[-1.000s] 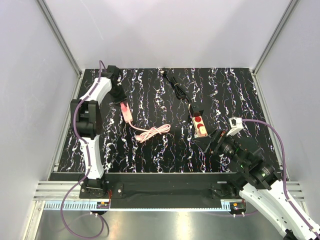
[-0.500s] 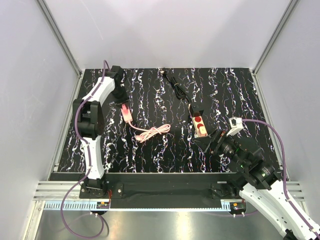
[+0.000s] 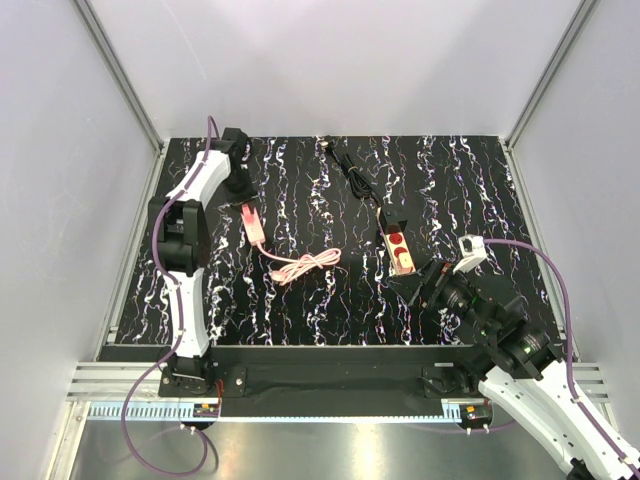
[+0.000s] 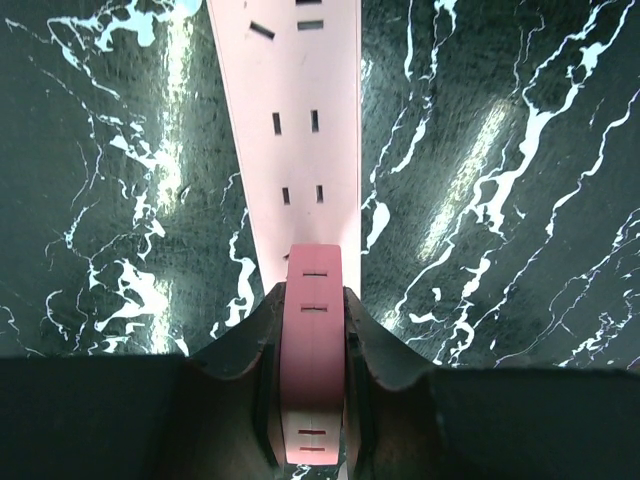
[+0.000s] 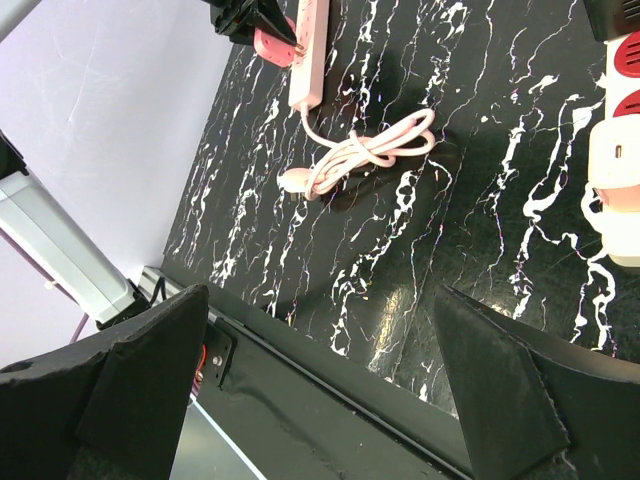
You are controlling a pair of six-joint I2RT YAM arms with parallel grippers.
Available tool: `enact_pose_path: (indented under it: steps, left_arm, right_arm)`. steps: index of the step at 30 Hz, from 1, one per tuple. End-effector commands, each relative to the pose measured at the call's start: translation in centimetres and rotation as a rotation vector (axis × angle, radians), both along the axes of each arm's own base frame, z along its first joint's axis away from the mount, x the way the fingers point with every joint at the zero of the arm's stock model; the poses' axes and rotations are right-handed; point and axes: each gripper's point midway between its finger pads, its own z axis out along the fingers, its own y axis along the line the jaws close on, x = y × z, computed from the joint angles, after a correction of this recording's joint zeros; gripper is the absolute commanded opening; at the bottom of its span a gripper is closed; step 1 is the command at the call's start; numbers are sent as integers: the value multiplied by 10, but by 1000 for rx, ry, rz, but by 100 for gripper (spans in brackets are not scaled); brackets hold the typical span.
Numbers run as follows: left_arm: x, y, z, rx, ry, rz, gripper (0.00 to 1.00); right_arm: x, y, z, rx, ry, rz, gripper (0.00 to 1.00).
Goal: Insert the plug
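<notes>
A pink power strip (image 3: 254, 224) lies at the left of the black marbled mat, its sockets showing in the left wrist view (image 4: 295, 120). My left gripper (image 3: 242, 198) is shut on a separate darker pink plug adapter (image 4: 312, 340). The strip's pink cable (image 3: 305, 266) lies coiled near mid-mat, and its plug end (image 5: 290, 182) rests loose on the mat. My right gripper (image 3: 425, 285) is open and empty (image 5: 325, 390), raised near the front edge, just in front of a red and white power strip (image 3: 398, 245).
A black cable (image 3: 352, 172) runs from the red and white strip toward the back of the mat. That strip shows at the right edge of the right wrist view (image 5: 620, 190). Grey walls close in the left, right and back sides.
The left gripper has stayed in place, still holding the darker pink plug adapter. The strip, the cable and the right arm have hardly moved.
</notes>
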Motion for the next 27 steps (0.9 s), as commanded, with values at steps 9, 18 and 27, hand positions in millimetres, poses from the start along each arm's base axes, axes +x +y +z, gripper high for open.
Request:
enact_pose_path:
  steps: [9,18,27]
  left_arm:
    - [5,1,-1,-1,-4,9,0]
    - [-1,1,1,-1,1,5,0]
    - [-5,-8,-1,-26,15,2,0]
  right_arm:
    - [7,-3,14,-15,-45,-25,100]
    - [11,-2,11,-39,-38,-28,100]
    - [11,-2,10,-40,-35,-28,100]
